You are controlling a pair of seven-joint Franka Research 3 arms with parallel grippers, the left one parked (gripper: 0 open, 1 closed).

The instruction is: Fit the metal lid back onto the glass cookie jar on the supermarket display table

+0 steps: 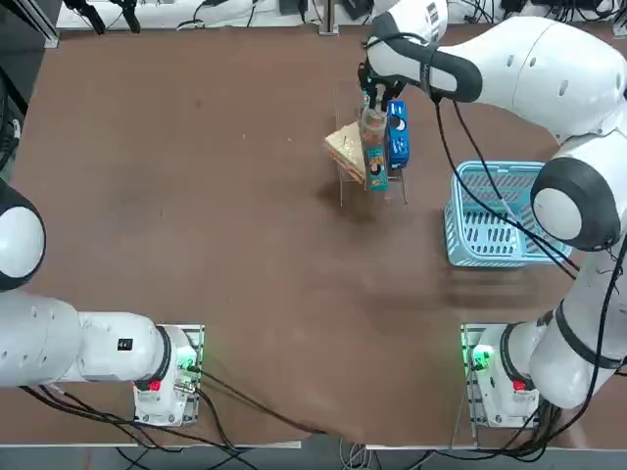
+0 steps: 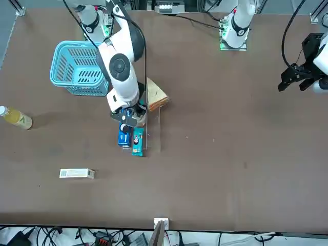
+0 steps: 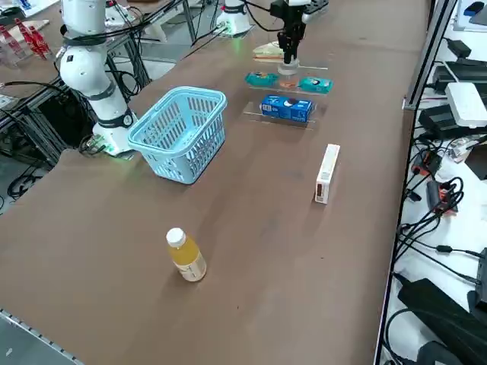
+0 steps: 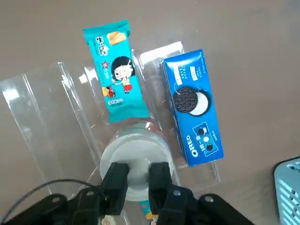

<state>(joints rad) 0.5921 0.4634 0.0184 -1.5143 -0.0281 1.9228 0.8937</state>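
Observation:
The glass cookie jar [image 4: 140, 129] stands upright on a clear acrylic stand on the dark-brown display table [image 1: 196, 245]. It also shows in the side view [image 3: 288, 74]. The round silvery-grey metal lid [image 4: 136, 157] lies flat on top of the jar's mouth. My right gripper [image 4: 138, 180] hangs straight over the jar [image 1: 372, 127], pointing down. Its two fingers stand close together on the middle of the lid, with only a narrow gap between them. From across the table the gripper [image 2: 130, 115] hides most of the jar.
A teal snack pack [image 4: 115, 70] and a blue Oreo box [image 4: 192, 108] lie on the acrylic stand [image 4: 42, 103] beside the jar. A wrapped sandwich [image 1: 345, 147] leans nearby. A blue basket [image 1: 495, 215], a juice bottle [image 3: 186, 257] and a white box [image 3: 327, 173] stand further off.

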